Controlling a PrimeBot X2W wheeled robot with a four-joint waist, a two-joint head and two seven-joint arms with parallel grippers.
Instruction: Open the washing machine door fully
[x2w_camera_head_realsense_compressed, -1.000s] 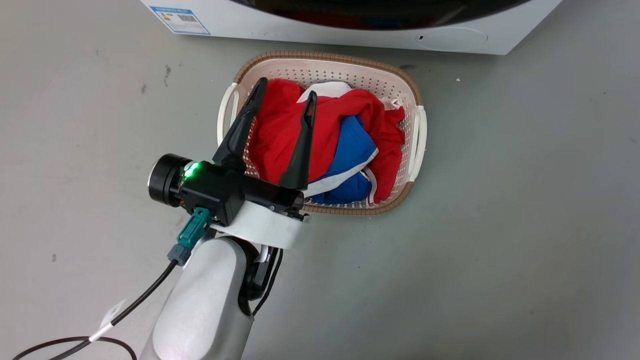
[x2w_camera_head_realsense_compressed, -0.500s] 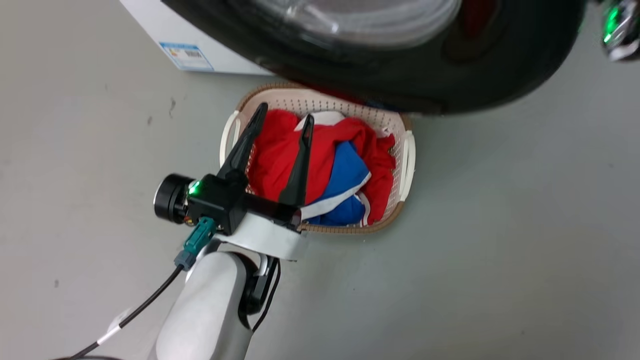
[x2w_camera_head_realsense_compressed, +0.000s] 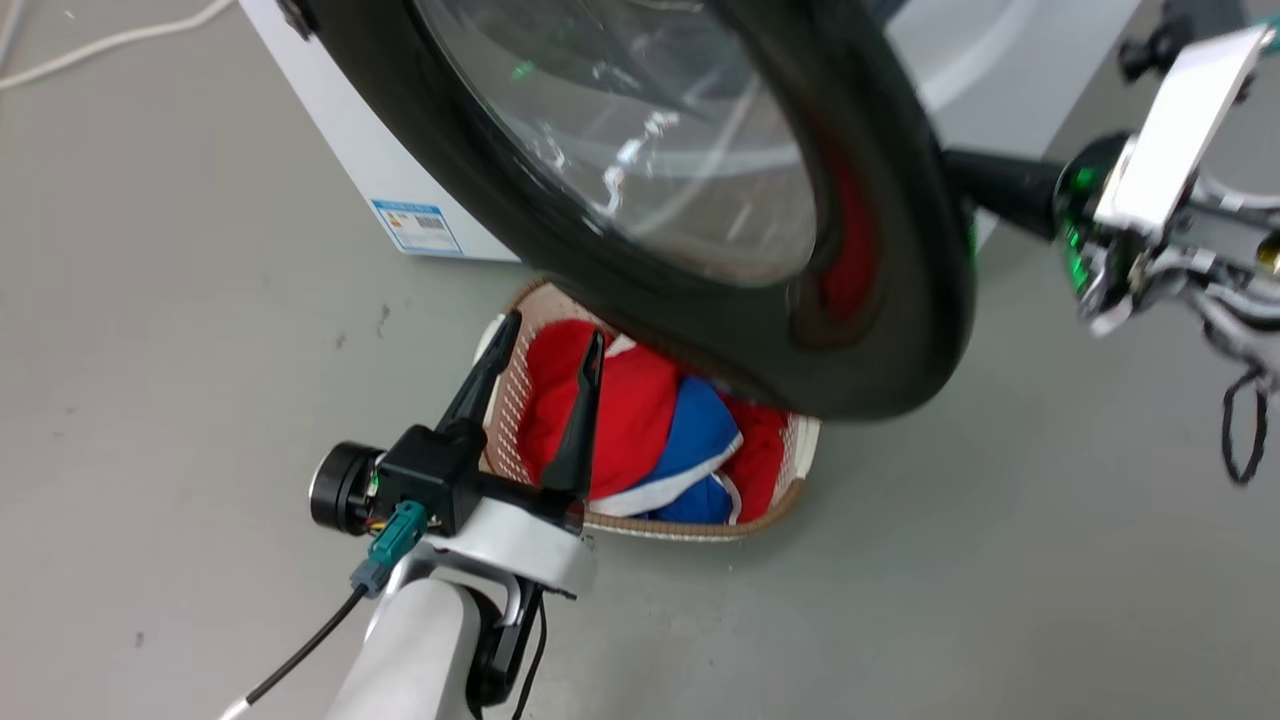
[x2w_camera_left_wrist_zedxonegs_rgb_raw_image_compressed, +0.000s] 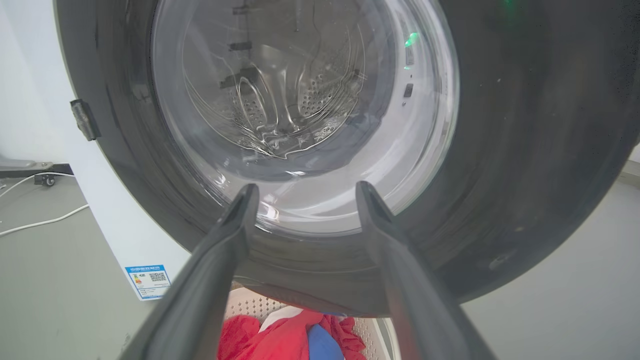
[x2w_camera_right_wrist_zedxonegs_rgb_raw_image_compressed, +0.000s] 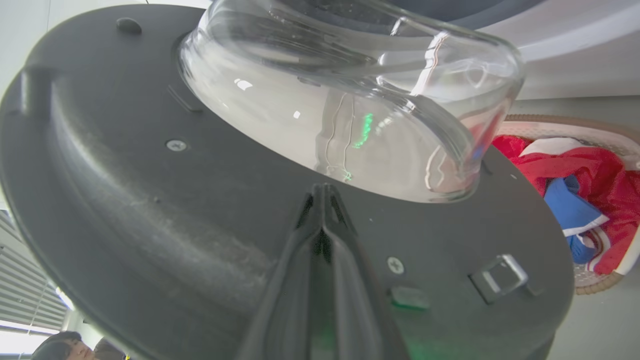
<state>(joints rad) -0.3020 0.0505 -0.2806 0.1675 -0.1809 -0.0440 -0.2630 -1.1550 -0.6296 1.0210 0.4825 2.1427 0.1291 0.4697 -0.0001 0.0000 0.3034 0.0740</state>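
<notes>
Right wrist view: closed right pincer (x2w_camera_right_wrist_zedxonegs_rgb_raw_image_compressed: 324, 189) touches washing machine door (x2w_camera_right_wrist_zedxonegs_rgb_raw_image_compressed: 150, 210).

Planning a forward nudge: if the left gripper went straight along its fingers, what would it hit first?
Most likely the washing machine door: the left gripper, open, aims at its glass and lower black rim. The gap between them is hard to judge.

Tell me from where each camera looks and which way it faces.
Head view: from the robot's head, down and forward at the washing machine door above the laundry basket; the left gripper and forearm show.
Left wrist view: from in front, along its open fingers at the door's outer face.
Right wrist view: from behind the door, along its shut fingers at the inner face and glass bowl.
Both wrist views share the door and basket.
</notes>
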